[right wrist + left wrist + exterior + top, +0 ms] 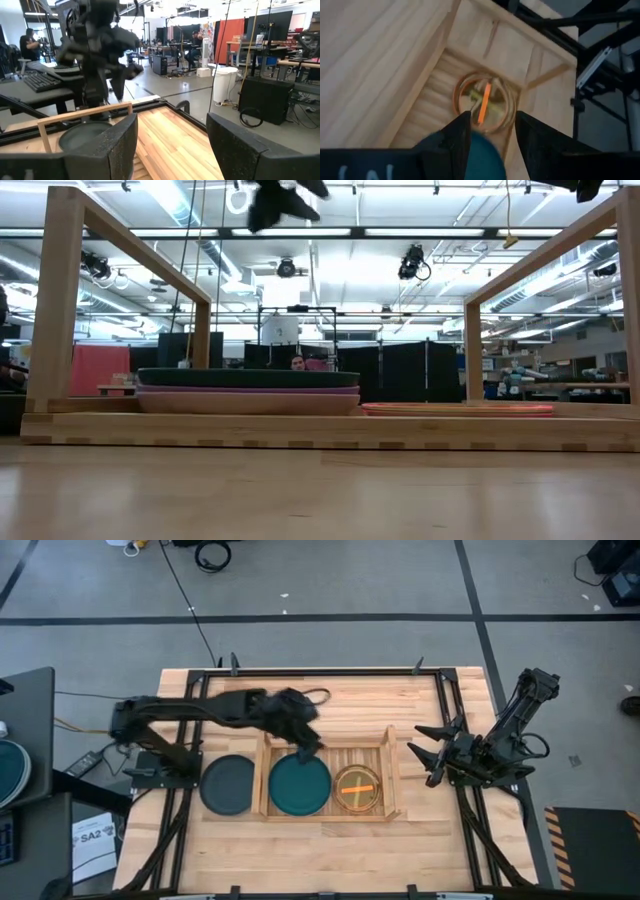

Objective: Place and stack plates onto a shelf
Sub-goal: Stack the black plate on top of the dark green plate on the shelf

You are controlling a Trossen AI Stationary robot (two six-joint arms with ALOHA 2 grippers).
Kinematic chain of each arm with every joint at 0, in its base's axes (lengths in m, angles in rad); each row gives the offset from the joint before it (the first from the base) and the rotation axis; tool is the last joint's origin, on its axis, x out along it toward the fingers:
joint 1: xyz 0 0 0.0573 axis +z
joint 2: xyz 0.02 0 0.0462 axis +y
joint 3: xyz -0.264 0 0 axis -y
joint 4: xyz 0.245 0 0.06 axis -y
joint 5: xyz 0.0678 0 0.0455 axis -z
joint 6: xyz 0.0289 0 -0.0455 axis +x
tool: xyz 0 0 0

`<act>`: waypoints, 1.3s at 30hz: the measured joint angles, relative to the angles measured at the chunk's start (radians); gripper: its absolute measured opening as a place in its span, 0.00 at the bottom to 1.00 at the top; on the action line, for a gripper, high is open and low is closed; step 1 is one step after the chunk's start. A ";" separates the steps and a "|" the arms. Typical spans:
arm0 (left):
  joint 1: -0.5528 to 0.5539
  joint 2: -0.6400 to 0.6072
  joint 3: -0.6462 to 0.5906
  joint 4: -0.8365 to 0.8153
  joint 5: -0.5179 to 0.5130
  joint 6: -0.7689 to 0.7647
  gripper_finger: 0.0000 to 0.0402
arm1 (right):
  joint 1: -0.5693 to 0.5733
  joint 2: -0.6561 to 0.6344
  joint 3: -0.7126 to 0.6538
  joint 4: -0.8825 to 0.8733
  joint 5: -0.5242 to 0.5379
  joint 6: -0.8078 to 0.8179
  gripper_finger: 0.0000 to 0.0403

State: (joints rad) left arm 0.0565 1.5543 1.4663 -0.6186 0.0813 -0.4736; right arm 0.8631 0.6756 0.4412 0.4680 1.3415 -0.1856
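Left claw (308,745) moved open and empty high above the teal plate (299,785), top of the stack in the shelf (262,778). Right claw (428,752) waited wide open off beside it, dark grey plate (228,785) sitting on the desk (330,840), probably next up.

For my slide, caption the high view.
Left gripper open above teal plate in shelf; right gripper waits open.

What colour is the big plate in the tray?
Teal plate, atop the left stack in the tray; the high view shows it best.
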 joint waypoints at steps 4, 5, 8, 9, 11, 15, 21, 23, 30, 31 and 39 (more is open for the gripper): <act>0.023 -0.107 0.001 -0.139 -0.023 0.030 0.39 | 0.000 0.005 0.000 0.000 0.002 0.000 0.60; 0.032 -0.141 0.001 -0.167 -0.029 0.047 0.39 | 0.000 0.005 0.000 0.000 0.002 0.000 0.60; 0.059 -0.215 0.001 -0.312 -0.070 0.075 0.39 | 0.000 0.008 0.000 0.001 0.000 0.003 0.60; 0.071 -0.233 0.001 -0.371 -0.086 0.075 0.39 | 0.000 0.010 0.000 0.001 0.002 0.003 0.60; 0.095 -0.274 0.000 -0.453 -0.104 0.077 0.39 | 0.000 0.011 0.000 0.001 0.002 0.003 0.60; 0.152 -0.325 0.000 -0.628 -0.114 0.081 0.39 | 0.000 0.013 0.000 -0.001 0.000 0.003 0.60; 0.230 -0.340 -0.014 -0.807 -0.151 0.182 0.39 | 0.000 0.017 0.000 0.000 -0.001 0.003 0.60; 0.255 -0.339 -0.045 -0.805 -0.153 0.248 0.39 | 0.000 0.018 0.000 -0.001 -0.001 0.003 0.60; 0.328 -0.338 -0.218 -0.792 -0.101 0.414 0.39 | 0.000 0.018 0.000 0.001 0.000 0.003 0.60; 0.336 -0.338 -0.248 -0.793 -0.097 0.428 0.39 | 0.000 0.018 0.000 0.001 0.000 0.003 0.60; 0.377 -0.339 -0.479 -0.740 -0.084 0.470 0.39 | 0.000 0.018 0.000 0.001 0.000 0.003 0.60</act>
State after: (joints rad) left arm 0.4335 1.2152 0.9871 -1.3582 -0.0027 -0.0032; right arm 0.8631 0.6937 0.4412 0.4690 1.3411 -0.1825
